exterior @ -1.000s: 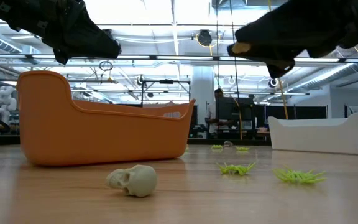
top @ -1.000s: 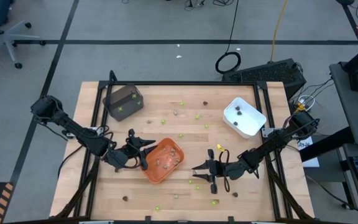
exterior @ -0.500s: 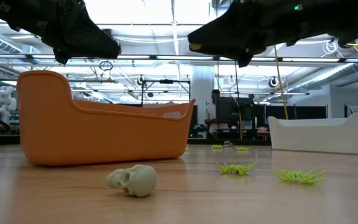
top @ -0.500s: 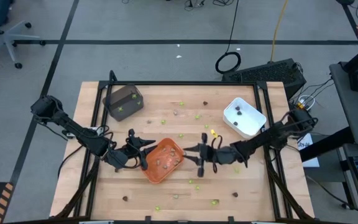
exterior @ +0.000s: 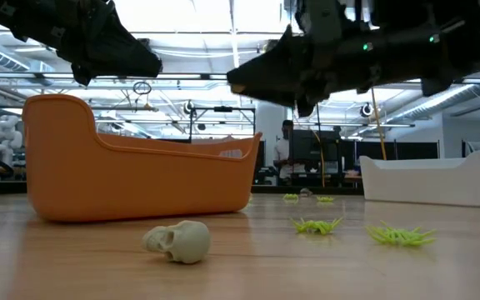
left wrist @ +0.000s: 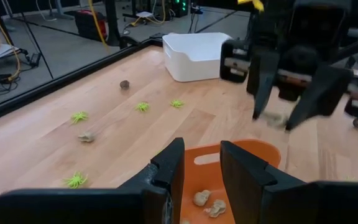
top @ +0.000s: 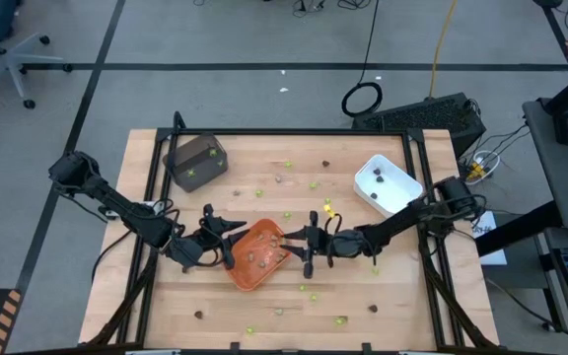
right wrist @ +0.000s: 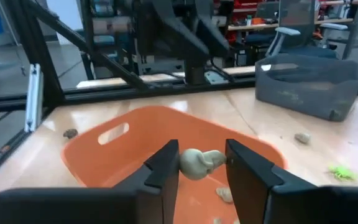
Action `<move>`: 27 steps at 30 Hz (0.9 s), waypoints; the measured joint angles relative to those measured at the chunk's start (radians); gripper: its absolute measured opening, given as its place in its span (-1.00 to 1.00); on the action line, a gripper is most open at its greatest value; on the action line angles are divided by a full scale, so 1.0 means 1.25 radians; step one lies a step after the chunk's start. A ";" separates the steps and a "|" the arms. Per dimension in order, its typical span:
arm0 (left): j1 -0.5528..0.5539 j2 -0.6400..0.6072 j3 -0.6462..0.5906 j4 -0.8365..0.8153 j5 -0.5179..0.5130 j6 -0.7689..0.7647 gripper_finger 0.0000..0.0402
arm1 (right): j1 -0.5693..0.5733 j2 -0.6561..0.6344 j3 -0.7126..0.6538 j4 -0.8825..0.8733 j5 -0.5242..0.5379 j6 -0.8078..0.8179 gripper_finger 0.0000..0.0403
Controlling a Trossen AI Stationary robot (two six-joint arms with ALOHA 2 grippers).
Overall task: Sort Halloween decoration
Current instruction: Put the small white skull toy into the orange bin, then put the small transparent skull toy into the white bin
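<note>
Right gripper (right wrist: 202,163) over orange tray (top: 249,276) rim, near bench middle; jaws pinching tan-grey skull piece (right wrist: 200,163). Step: delivering piece to tray. Next: spread jaws squarely above tray, let piece drop. Left gripper (top: 227,235) waits at tray's other side; jaws slightly apart, nothing between.

Orange tray (top: 258,254), white tray (top: 387,184), lime-green spiders (exterior: 317,225).
</note>
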 joint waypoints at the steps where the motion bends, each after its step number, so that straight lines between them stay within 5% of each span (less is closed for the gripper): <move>1: 0.000 0.000 0.000 0.004 0.000 0.000 -0.49 | -0.001 0.015 0.014 0.001 0.000 0.000 -0.47; 9: 0.000 0.000 0.000 0.004 0.000 0.006 -0.49 | -0.002 0.067 0.085 -0.037 0.001 -0.024 -0.42; 19: -0.009 0.000 0.000 0.011 0.000 0.002 -0.49 | 0.001 0.066 0.090 -0.068 0.001 -0.025 -0.06; 27: -0.108 -0.004 0.004 0.012 -0.032 0.029 -0.49 | 0.069 -0.095 0.090 -0.248 0.000 -0.121 0.07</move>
